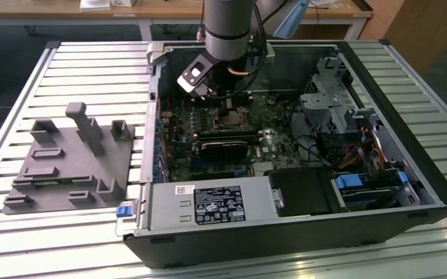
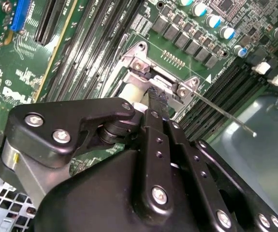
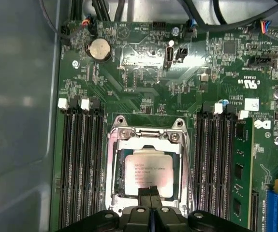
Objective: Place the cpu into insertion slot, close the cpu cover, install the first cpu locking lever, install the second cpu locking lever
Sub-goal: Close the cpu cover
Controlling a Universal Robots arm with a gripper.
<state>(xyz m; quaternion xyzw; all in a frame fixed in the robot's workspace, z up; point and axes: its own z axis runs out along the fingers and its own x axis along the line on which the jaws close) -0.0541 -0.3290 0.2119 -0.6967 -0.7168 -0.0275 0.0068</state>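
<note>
Exterior view: the gripper (image 1: pixel 225 107) is seen over the insertion slot (image 1: pixel 229 120), at twelve o'clock from a black block (image 1: pixel 225 148). First wrist view: the cpu (image 3: pixel 148 174) is seated under the lowered cpu cover (image 3: pixel 148 137). Second wrist view: the fingers (image 2: pixel 152 104) are pressed together, nothing held.

Parts, counted
One cpu (image 3: pixel 148 176), one cpu cover (image 3: pixel 113 169), two banks of memory slots (image 3: pixel 83 164), one green memory module (image 3: pixel 240 169), one round battery (image 3: pixel 99 49), one computer case (image 1: pixel 285 244), one grey fixture (image 1: pixel 68 163).

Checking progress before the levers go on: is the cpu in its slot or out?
In. In the first wrist view the cpu lies flat inside the insertion slot, with silvery metal framing it all round.
</note>
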